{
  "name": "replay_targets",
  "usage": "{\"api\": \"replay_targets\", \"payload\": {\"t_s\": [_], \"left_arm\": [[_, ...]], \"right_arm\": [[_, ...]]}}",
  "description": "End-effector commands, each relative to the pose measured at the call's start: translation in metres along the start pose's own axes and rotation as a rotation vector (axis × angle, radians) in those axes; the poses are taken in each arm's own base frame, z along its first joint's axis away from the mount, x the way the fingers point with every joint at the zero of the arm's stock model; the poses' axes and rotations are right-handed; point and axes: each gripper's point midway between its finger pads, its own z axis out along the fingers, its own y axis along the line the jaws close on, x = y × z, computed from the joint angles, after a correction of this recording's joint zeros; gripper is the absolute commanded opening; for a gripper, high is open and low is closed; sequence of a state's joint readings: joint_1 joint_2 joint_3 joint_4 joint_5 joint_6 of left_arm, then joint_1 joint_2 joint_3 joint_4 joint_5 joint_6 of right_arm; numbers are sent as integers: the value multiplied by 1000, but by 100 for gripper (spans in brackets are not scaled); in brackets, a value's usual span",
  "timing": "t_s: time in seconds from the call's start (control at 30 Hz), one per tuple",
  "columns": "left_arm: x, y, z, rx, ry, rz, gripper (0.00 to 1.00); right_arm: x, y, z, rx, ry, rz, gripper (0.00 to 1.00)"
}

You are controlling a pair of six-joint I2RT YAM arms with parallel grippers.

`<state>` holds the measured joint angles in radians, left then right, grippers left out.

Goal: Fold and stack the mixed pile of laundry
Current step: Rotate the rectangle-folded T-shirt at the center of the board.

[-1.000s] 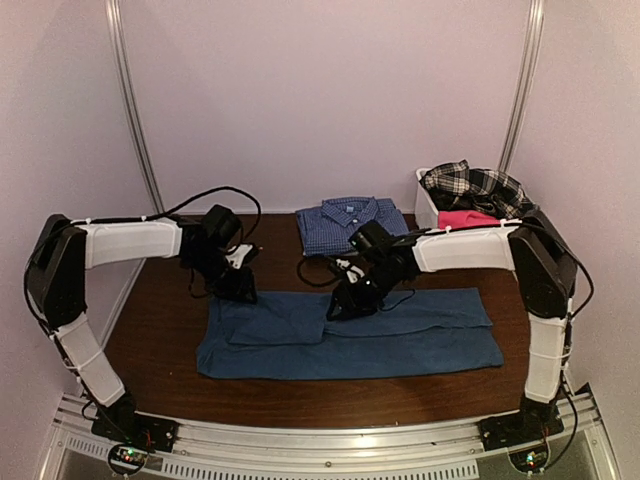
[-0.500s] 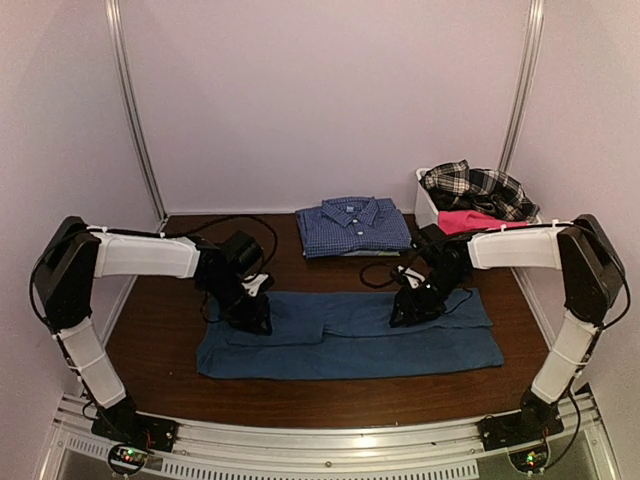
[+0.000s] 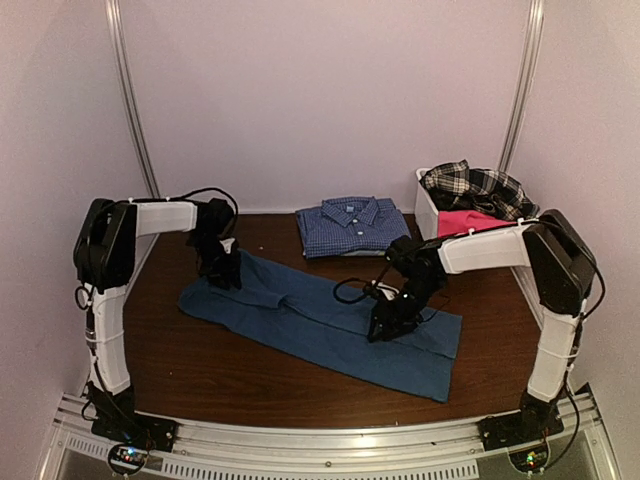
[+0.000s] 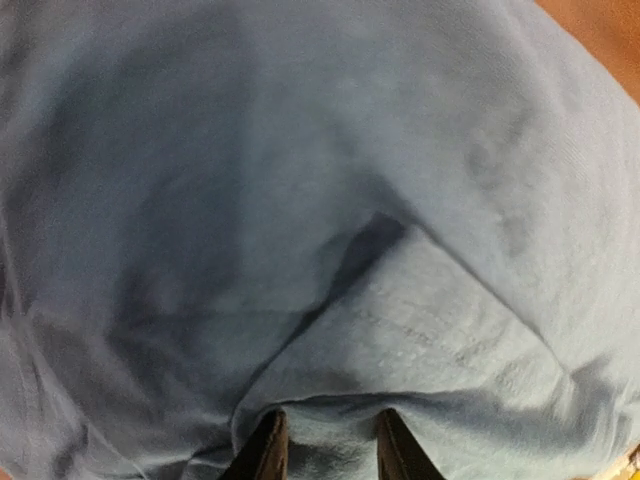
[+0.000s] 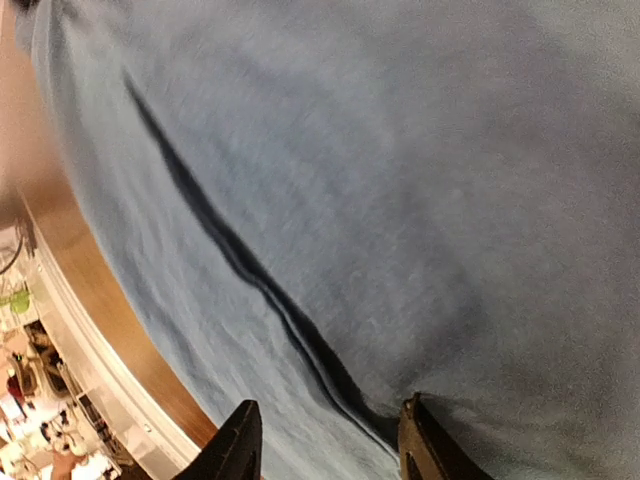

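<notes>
T-shirt point(image 3: 310, 318) – askew on brown table point(image 3: 250, 385), lilac walls point(image 3: 330, 100) | left claw point(image 3: 225, 276) part open on it | right claw point(image 3: 383, 326): cannot tell

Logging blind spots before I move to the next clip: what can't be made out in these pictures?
Left end effector, left wrist view: only its tips show at the bottom edge over the dark blue T-shirt; whether cloth is pinched is unclear.
Right end effector, right wrist view: same, tips cut off by the edge.
White bin, top view: the plaid shirt and pink piece cover whatever lies below.
</notes>
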<state>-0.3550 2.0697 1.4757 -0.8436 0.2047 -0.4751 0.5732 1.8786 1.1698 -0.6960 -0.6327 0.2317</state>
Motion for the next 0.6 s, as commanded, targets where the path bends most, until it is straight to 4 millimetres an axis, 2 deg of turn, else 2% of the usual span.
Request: {"api": "replay_targets", "payload": {"t_s": [0.0, 0.07, 0.13, 0.17, 0.23, 0.3, 0.43, 0.57], "left_arm": [[-83, 61, -8, -143, -91, 6, 34], [-117, 64, -39, -129, -166, -15, 35], [-134, 47, -68, -77, -242, 23, 37], [-132, 40, -78, -70, -259, 43, 37], [-117, 21, -86, -46, -263, 102, 38], [-91, 9, -84, -36, -235, 137, 38], [-41, -11, -64, 46, -191, 131, 37], [-17, -27, -38, 75, -159, 131, 37]], "right_arm": [[2, 81, 23, -197, 78, -114, 48], [-4, 115, 10, -282, 62, -174, 49], [-10, 127, -8, -316, 30, -200, 50], [-15, 126, -18, -308, 4, -209, 50], [-23, 112, -36, -269, -44, -200, 51], [-27, 89, -46, -199, -73, -185, 51], [-23, 52, -33, -98, -42, -156, 46], [-23, 40, -13, -84, -12, -143, 40]]}}
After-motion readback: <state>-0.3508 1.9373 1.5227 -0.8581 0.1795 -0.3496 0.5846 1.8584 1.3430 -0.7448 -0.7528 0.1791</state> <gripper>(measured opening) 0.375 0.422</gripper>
